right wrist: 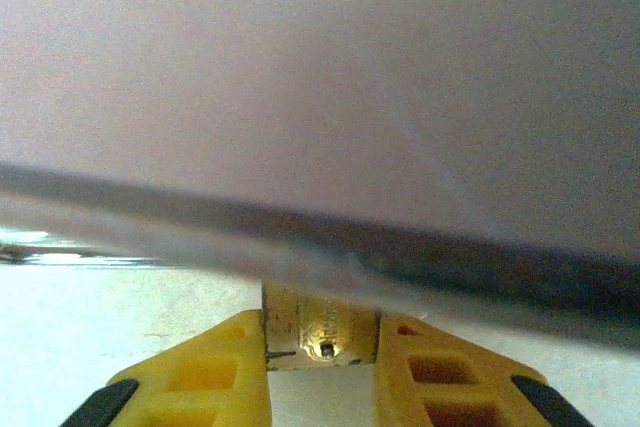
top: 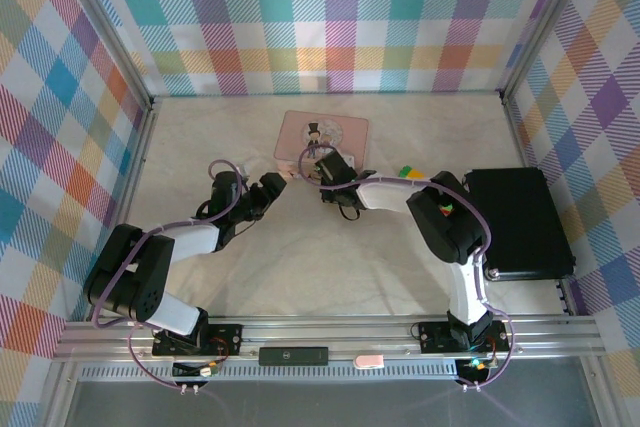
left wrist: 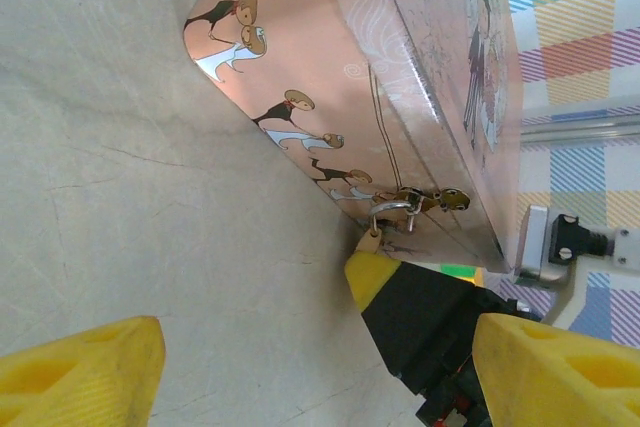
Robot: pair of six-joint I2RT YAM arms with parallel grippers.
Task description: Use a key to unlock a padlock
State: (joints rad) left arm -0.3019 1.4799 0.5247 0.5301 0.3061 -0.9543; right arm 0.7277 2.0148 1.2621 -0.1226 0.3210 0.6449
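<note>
Plaid walls enclose a beige table (top: 320, 267) bearing the pink box (top: 322, 132). We judge the task to be at an early stage: the padlock (right wrist: 320, 322) hangs at the box's latch, its shackle seemingly closed and its keyhole apparently empty, so keying and turning remain. We see the right pincer (right wrist: 322, 347) closed on its brass body, while the left pincer (left wrist: 320, 372) gapes wide, holding nothing.

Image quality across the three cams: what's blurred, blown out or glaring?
Right wrist: pink box smeared out of focus, table washed out pale, only the padlock in the right gripper near sharp. Left wrist: box crisp, glare streaks on its shiny side, left gripper blurred in the foreground. Top external: even light, soft shadows, padlock too small to resolve.
</note>
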